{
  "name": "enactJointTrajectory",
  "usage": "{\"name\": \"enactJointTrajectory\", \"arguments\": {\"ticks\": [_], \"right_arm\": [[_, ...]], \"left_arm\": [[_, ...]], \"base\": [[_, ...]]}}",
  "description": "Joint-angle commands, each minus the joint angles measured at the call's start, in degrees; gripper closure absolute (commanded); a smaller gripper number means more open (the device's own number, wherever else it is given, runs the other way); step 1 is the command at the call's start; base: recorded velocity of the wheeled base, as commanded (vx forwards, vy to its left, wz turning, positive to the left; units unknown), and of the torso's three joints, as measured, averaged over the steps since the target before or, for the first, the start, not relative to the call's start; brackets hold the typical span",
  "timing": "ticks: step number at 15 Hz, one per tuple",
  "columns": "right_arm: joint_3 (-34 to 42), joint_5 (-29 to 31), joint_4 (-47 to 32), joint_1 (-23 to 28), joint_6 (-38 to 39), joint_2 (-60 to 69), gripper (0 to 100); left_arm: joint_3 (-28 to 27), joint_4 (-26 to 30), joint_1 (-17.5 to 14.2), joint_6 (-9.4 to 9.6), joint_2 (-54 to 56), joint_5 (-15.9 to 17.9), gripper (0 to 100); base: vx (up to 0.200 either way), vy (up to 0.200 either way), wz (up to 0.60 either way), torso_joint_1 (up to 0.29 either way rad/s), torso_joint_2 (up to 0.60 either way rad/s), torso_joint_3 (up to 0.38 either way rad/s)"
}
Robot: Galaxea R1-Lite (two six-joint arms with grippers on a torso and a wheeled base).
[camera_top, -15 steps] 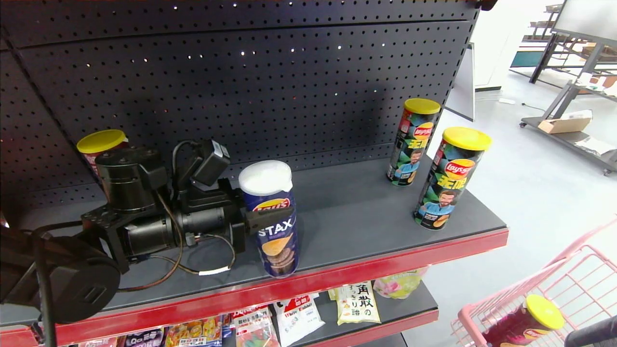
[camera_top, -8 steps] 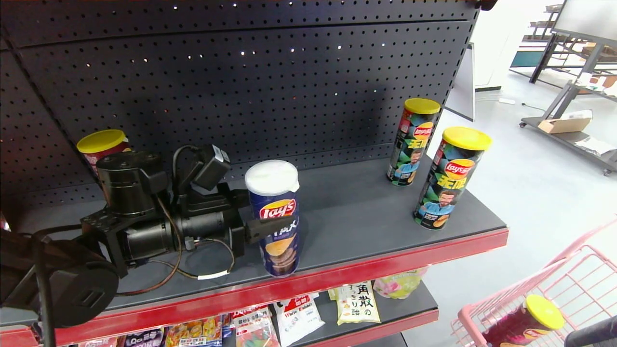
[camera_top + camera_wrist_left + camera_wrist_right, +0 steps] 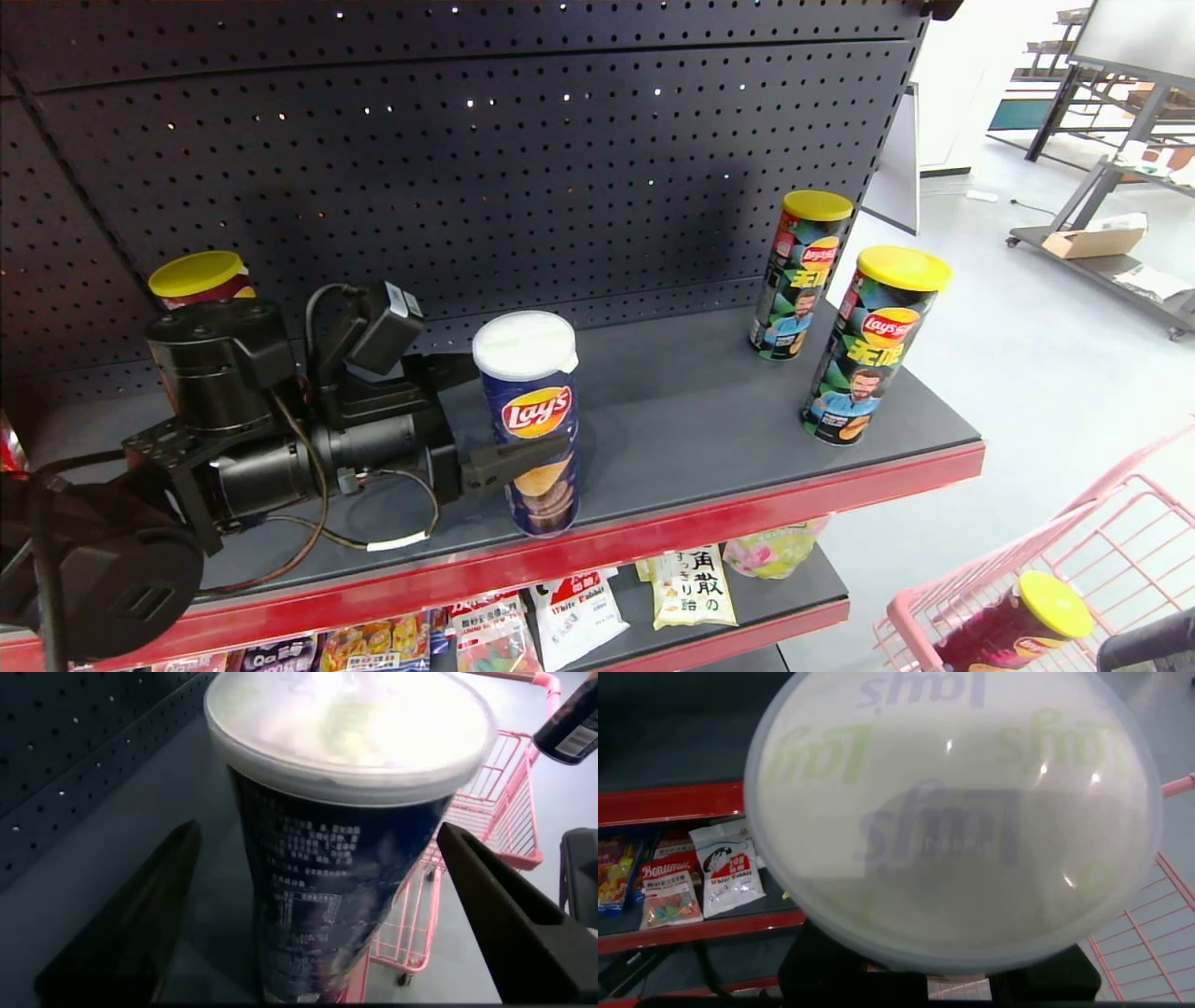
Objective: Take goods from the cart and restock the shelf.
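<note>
The tall blue chip can (image 3: 532,415) with a whitish plastic lid and red-and-yellow oval logo stands upright near the red front edge of the dark grey shelf (image 3: 709,420), between the left gripper's (image 3: 519,403) wide-spread fingers (image 3: 509,455), touching neither.

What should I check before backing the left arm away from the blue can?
1. Blue can upright on the shelf: ok.
2. Left gripper open, fingers off the can on both sides: ok.
3. Margin to the shelf's front edge: not ok, the can's base is close to it.
4. Room behind the arm: cannot tell, a red can stands close behind it.
5. Right arm's next item: a lid sits right at its camera; grip cannot tell.
</note>
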State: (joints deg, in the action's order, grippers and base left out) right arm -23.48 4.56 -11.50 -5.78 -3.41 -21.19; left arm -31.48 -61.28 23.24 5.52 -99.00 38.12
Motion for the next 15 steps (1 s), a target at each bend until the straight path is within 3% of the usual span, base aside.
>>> {"name": "enactJointTrajectory", "arguments": {"ticks": [1, 9, 11, 12, 14, 15], "right_arm": [[-0.34, 0.01, -0.02, -0.02, -0.01, -0.08, 100], [-0.43, -2.36, -0.11, -0.20, -0.45, -3.16, 100], [-3.85, -2.27, -0.37, 0.07, -2.56, -8.08, 100], [-4.38, -3.15, 0.25, -0.55, -3.27, -11.77, 100], [-5.09, -3.15, 6.22, -0.73, -3.27, -15.99, 100], [-5.79, -3.24, 5.96, -0.90, -3.62, -16.52, 100]], "left_arm": [[1.42, -0.59, -0.65, 0.01, 1.18, -0.06, 0], [11.96, -4.02, -7.59, -0.25, 8.91, -0.50, 0], [16.80, -3.93, -9.79, -0.42, 14.01, -9.47, 0], [19.00, -3.84, -9.88, -0.51, 16.65, -18.26, 0], [21.54, -3.14, -9.88, -0.42, 22.10, -41.11, 0], [22.34, -2.09, -10.05, -0.60, 24.47, -44.45, 0]], "base": [[0.000, 0.000, 0.00, 0.000, 0.00, 0.000], [0.000, 0.000, 0.00, 0.000, 0.00, 0.000], [0.000, 0.000, 0.00, 0.000, 0.00, 0.000], [0.000, 0.000, 0.00, 0.000, 0.00, 0.000], [0.000, 0.000, 0.00, 0.000, 0.00, 0.000], [0.000, 0.000, 0.00, 0.000, 0.00, 0.000]]}}
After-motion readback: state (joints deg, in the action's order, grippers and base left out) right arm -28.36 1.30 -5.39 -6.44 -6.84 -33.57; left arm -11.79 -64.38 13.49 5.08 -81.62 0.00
